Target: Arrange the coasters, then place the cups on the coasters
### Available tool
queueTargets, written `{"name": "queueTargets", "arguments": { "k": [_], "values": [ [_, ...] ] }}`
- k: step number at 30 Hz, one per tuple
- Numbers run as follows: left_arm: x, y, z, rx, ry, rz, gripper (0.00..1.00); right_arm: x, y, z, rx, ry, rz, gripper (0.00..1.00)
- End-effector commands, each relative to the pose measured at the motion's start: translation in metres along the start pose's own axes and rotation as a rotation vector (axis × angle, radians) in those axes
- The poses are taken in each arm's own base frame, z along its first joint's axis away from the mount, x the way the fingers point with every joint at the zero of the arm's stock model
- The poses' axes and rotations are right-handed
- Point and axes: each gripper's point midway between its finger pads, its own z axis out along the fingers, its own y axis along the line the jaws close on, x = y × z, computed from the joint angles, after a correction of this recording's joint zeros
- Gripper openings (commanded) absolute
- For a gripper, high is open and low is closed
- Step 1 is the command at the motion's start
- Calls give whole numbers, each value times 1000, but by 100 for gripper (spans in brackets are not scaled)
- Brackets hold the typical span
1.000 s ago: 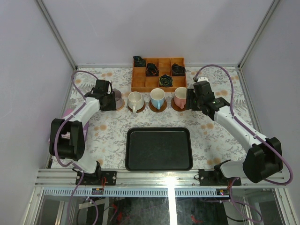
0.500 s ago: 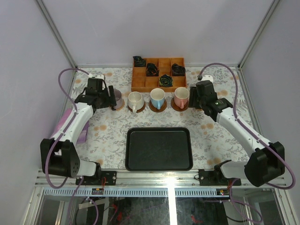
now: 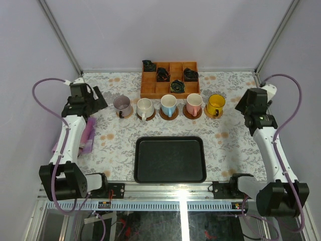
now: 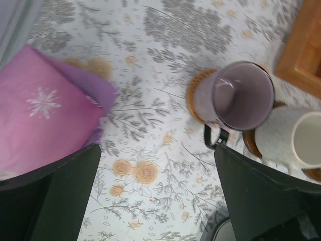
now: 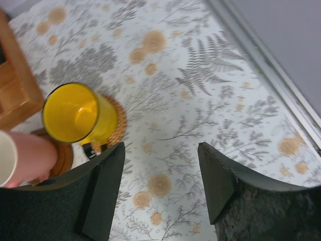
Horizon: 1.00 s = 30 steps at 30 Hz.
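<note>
Five cups stand in a row, each on a coaster: mauve-grey [image 3: 122, 104], white [image 3: 145, 107], light blue [image 3: 168, 104], pink [image 3: 193, 103] and yellow [image 3: 216, 104]. My left gripper [image 3: 102, 104] is open and empty, to the left of the mauve-grey cup [image 4: 235, 95] and apart from it; that cup sits on a tan woven coaster [image 4: 194, 93]. In its wrist view the left gripper [image 4: 158, 201] hangs over bare cloth. My right gripper [image 3: 241, 105] is open and empty, to the right of the yellow cup [image 5: 75, 113] on its woven coaster [image 5: 118, 120]. The right gripper [image 5: 160, 170] has nothing between its fingers.
A black tray [image 3: 170, 159] lies at the front centre. An orange wooden compartment box [image 3: 169, 79] stands just behind the cups. A pink cloth [image 4: 40, 115] lies at the left edge under my left arm. The table's metal rail [image 5: 271, 75] runs along the right.
Both arms drew back outward from the row. The left gripper opened and let go of the mauve-grey cup. The right gripper moved off the yellow cup, which now shows on its coaster.
</note>
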Motion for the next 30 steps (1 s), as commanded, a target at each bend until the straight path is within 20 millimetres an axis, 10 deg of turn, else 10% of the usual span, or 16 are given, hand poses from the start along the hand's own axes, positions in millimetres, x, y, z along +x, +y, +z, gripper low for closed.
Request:
{"name": "queueTargets", "arguments": {
  "k": [1,9,30],
  "values": [
    [-12,36,-10,-75,-47,-99,100,-28,-36,-14,111,-149,146,68],
    [-10,51,-23,-122,-115,-99,100,-55,-69,-47,226,-307,132,74],
    [-6,76,-52,-234,-259,-233,100,-35,-80,-53,258,-258,89,98]
  ]
}}
